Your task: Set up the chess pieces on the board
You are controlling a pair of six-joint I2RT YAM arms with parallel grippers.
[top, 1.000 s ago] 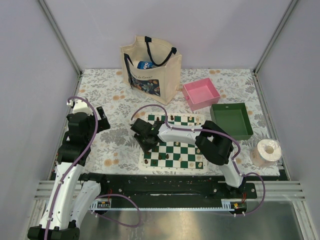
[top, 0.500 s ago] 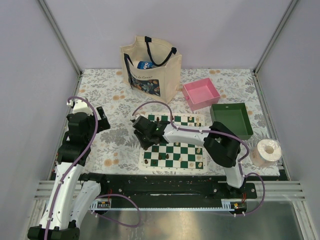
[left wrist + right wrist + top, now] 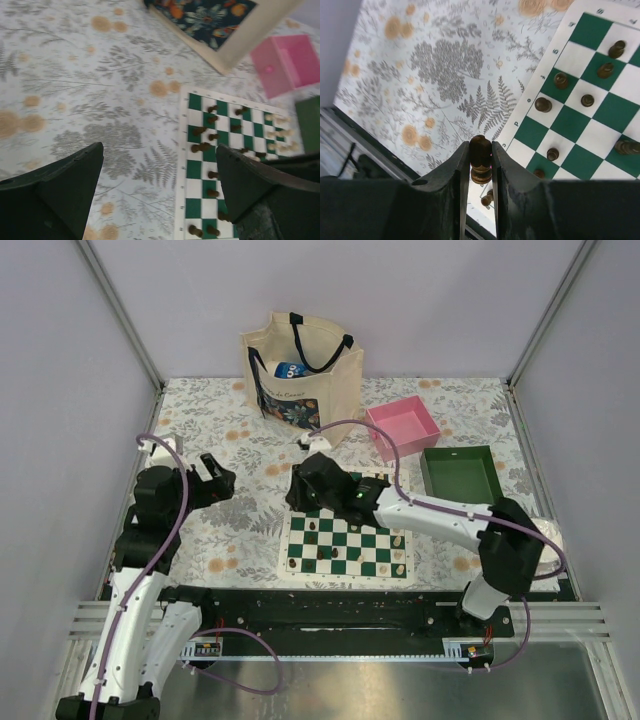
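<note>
- A dark piece (image 3: 481, 152) is clamped tilted in the right gripper (image 3: 481, 165), whose jaws are set narrow on it, near the far left corner of the board (image 3: 194, 170)
- The left gripper (image 3: 159, 150) is spread wide and empty over the floral cloth (image 3: 100, 75), left of the board
- Other dark pieces (image 3: 212, 136) are crowded along the board's left side, and the held piece should be passed to the left gripper above the board
- The left gripper should be closed on the piece in the air before the right jaws are parted
</note>
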